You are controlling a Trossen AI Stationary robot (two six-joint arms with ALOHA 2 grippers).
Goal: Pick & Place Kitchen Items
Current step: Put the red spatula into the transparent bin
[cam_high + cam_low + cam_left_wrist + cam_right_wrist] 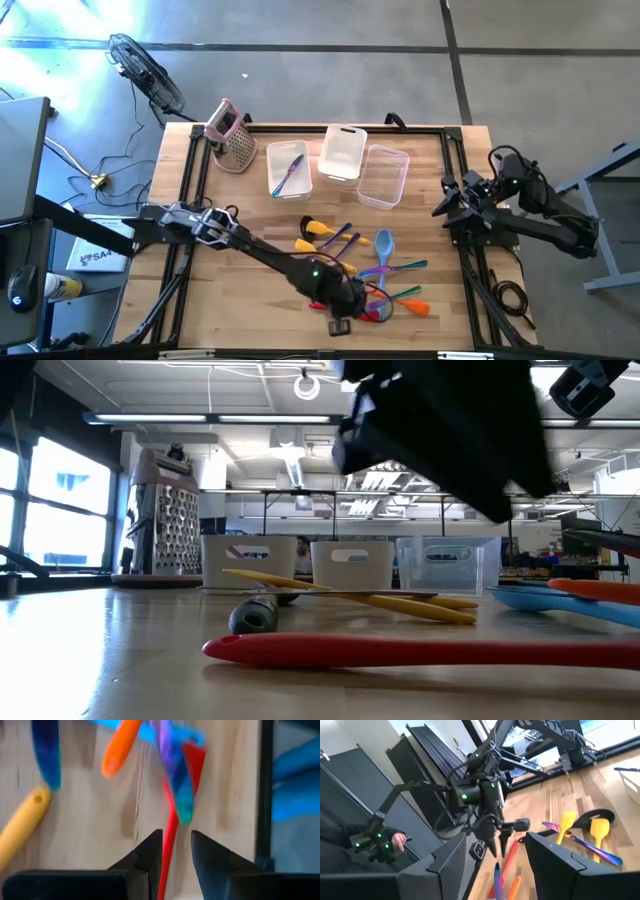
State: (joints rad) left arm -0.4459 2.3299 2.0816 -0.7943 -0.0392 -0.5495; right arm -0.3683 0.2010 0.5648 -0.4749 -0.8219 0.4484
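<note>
Several slim utensils lie in a loose pile on the table's near middle: yellow spatulas (318,230), a purple one (345,238), a blue spoon (383,243), a teal one (405,268) and an orange one (415,305). A red utensil (171,825) lies flat (400,651) at the pile's near edge. My left gripper (176,837) hangs open over it (345,303), fingers pointing down, one on each side of the red handle and above it. My right gripper (440,207) waits open at the table's right edge.
A pink-topped metal grater (232,135) stands at the far left. Three tubs sit along the far side: one (270,185) holding a blue-purple utensil (288,172), a white one (343,153) and a clear one (385,175). A black frame rail (265,795) runs beside the pile.
</note>
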